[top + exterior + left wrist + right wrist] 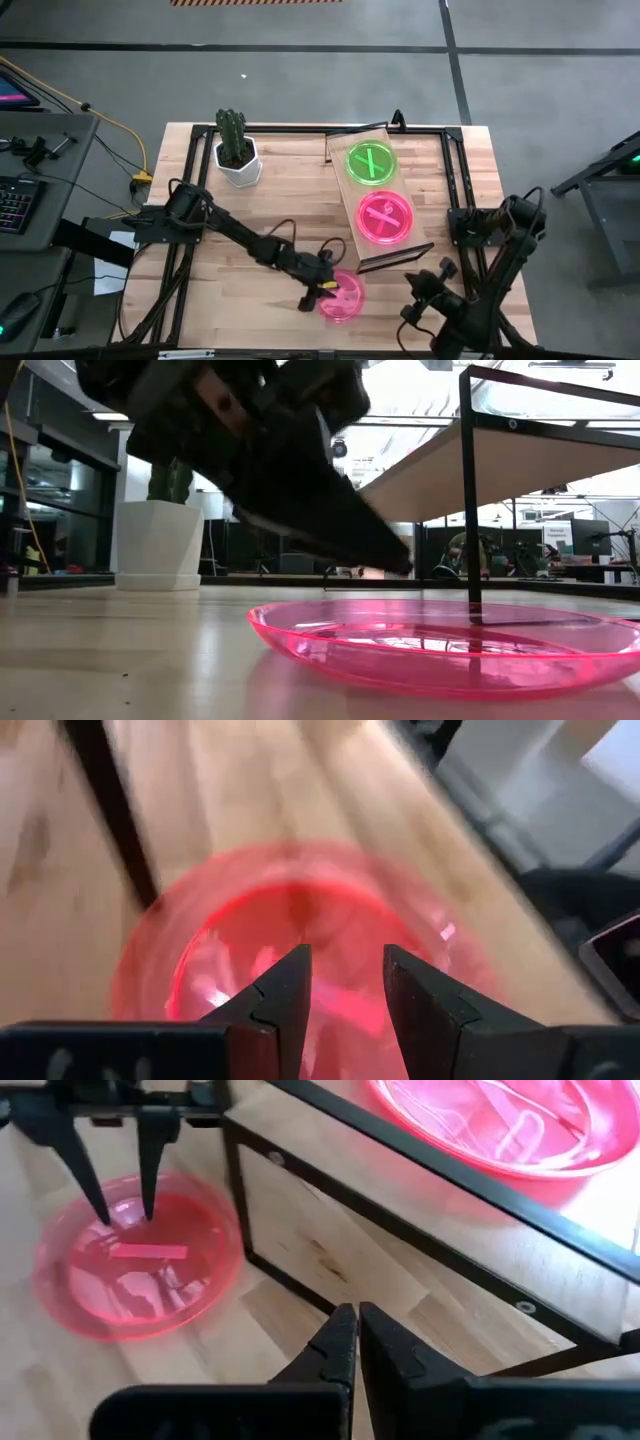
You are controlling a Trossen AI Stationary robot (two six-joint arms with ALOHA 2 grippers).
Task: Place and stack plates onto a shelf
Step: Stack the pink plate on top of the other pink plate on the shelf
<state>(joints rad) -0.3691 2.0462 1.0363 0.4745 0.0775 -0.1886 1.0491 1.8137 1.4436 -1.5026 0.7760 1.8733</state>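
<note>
A loose pink plate (343,297) lies flat on the tabletop near the front edge, just before the shelf's near end. My left gripper (347,972) is open and hovers low over it, slanting down, fingertips above the plate's inside (125,1215); in the low view it hangs clear of the rim (395,563). The shelf (345,185) is a raised wood plank on black rails, with a green plate (371,163) and another pink plate (385,217) lying one behind the other on it. My right gripper (352,1330) is shut and empty, off the shelf's near right corner (440,272).
A cactus in a white pot (238,160) stands at the far left of the table. A black metal frame (455,175) runs around the tabletop, and the shelf's black end rail (330,1175) stands just beyond the loose plate. Bare wood lies at the left front (240,300).
</note>
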